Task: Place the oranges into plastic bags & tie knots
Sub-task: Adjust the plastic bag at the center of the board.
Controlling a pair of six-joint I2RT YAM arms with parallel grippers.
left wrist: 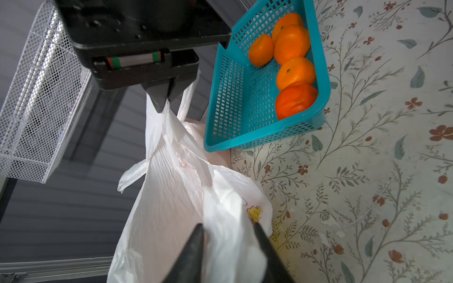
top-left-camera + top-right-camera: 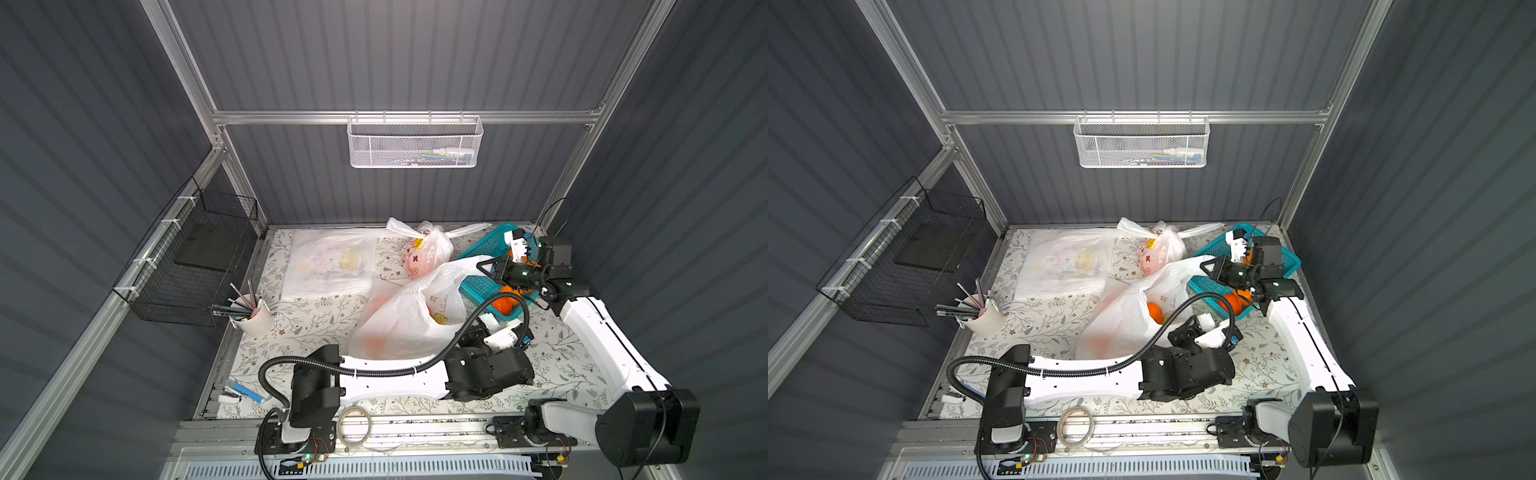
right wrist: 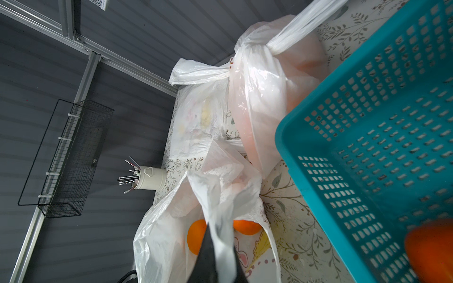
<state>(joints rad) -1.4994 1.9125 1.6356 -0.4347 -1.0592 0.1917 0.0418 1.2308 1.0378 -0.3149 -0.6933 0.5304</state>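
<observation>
While the right hand (image 1: 164,99) stood clamped on one handle strip (image 1: 157,127) of the open bag (image 2: 395,328), lifting that side off the counter (image 2: 316,320), the left hand (image 1: 228,224) had its fingers either side of a fold at the bag's near rim. There was plastic between them for certain, but whether they pinched it or only straddled it, I couldn't tell. The bag slumped mid-counter, just beside the teal basket (image 1: 245,143), and at least two oranges (image 3: 196,236) showed through its mouth. Five more sat in the basket, bunched against one wall. At the back of the counter a tied bag (image 2: 428,249) lay finished, its knot (image 3: 266,46) pulled tight with the ends sticking out. So this looked like the second bag, caught between filling and tying. With both hands on the film, neither was free to fetch fruit. If the knot was next, the left hand needed a sure bite on the other handle, and then the two strips had to be crossed gently so the mouth didn't tip. If more fruit was wanted, one hand had to let go and reach into the basket.
</observation>
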